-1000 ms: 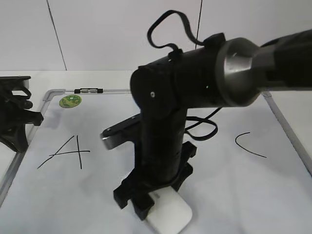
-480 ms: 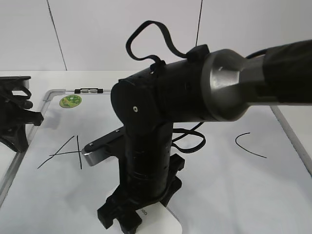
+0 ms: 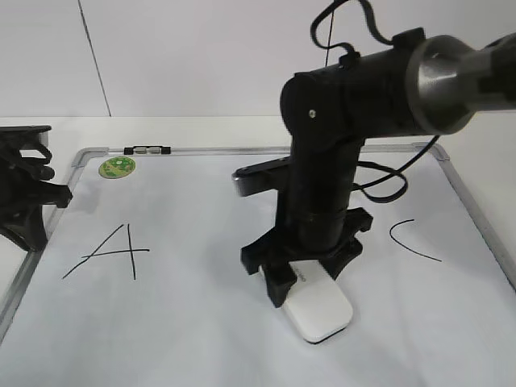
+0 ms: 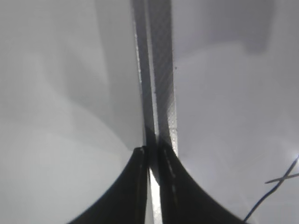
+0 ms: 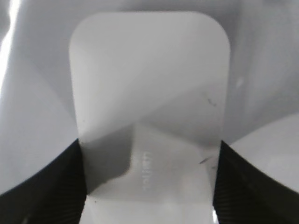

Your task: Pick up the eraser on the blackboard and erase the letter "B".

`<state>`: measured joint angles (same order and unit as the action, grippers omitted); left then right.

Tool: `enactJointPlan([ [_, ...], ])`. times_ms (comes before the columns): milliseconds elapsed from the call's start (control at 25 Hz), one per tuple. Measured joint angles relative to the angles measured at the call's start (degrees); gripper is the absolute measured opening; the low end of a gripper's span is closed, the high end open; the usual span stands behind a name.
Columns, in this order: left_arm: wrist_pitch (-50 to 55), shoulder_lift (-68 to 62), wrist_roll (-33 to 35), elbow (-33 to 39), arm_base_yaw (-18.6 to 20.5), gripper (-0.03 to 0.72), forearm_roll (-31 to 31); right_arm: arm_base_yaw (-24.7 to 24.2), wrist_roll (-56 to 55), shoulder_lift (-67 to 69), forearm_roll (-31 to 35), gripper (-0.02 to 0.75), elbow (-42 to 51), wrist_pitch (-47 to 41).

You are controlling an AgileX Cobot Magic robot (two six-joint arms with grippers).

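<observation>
The eraser (image 3: 321,306), a white rounded block, lies flat on the blackboard (image 3: 185,330), a white board with a grey frame. My right gripper (image 3: 302,274) points down and is shut on the eraser's far end. In the right wrist view the eraser (image 5: 149,84) fills the space between the two fingers (image 5: 149,149). A black "A" (image 3: 113,251) is at the left and a "C" (image 3: 411,240) at the right. No letter "B" shows between them; the arm hides part of that space. My left gripper (image 3: 28,214) is at the board's left edge, its fingers (image 4: 153,154) closed on the frame (image 4: 159,70).
A round green sticker (image 3: 116,167) sits at the board's far left corner, and a small metal clip (image 3: 147,150) is on the far frame. Strokes of the "A" (image 4: 280,179) show at the right of the left wrist view. A white wall stands behind the table.
My right arm has swung to the right and farther from the camera, carrying the eraser across the board's middle. The left gripper has not moved.
</observation>
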<state>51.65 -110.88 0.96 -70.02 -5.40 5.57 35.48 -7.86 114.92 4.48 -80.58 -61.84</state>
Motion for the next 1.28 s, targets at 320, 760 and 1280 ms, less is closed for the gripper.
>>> enactJointPlan([
  [320,0.00,0.00,0.00,0.00,0.00,0.026,0.00,-3.85,-0.25,0.00,-1.14,0.560,-0.04,0.00],
  [760,0.02,0.00,0.00,0.00,0.00,0.026,0.00,5.89,0.76,-0.10,-1.88,0.559,-0.13,1.17],
  [1280,0.25,0.00,0.00,-0.08,0.00,0.026,0.00,16.52,4.54,2.05,2.98,0.559,-5.21,0.30],
])
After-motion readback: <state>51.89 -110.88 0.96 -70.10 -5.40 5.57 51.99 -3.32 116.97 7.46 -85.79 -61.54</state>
